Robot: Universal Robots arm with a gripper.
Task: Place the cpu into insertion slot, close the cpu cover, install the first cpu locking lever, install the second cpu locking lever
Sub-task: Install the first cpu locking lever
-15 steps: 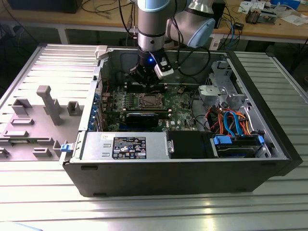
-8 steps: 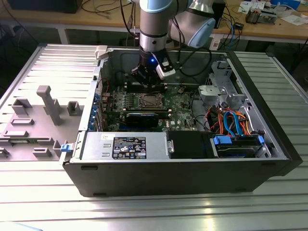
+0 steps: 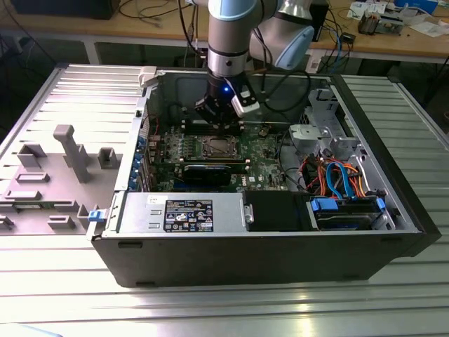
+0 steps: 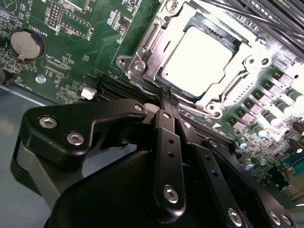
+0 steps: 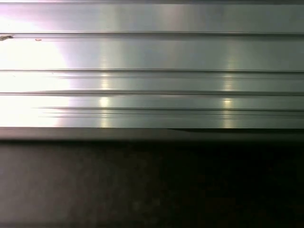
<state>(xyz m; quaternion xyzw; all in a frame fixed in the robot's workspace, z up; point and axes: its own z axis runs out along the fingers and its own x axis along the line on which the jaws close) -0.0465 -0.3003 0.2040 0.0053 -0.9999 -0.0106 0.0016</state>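
Note:
The cpu (image 4: 197,59), a flat square chip with a bright silvery top, lies in its socket on the green motherboard (image 4: 95,42). The cpu cover (image 4: 151,47), a thin metal frame, lies down around it, and the chip shows through its window. My gripper (image 4: 167,95) is shut, its two black fingers pressed together. Its tips sit at the socket's edge, by a thin metal lever rod (image 4: 145,85). In the exterior view the gripper (image 3: 219,121) hangs just behind the socket (image 3: 214,147) inside the open computer case.
Memory slots (image 4: 266,19) and a coin battery (image 4: 27,45) flank the socket. A long black card (image 3: 207,170), the power supply (image 3: 182,213) and a drive bay with blue and orange cables (image 3: 337,179) crowd the case. Grey fixture blocks (image 3: 70,151) stand on the ribbed metal table (image 5: 152,52).

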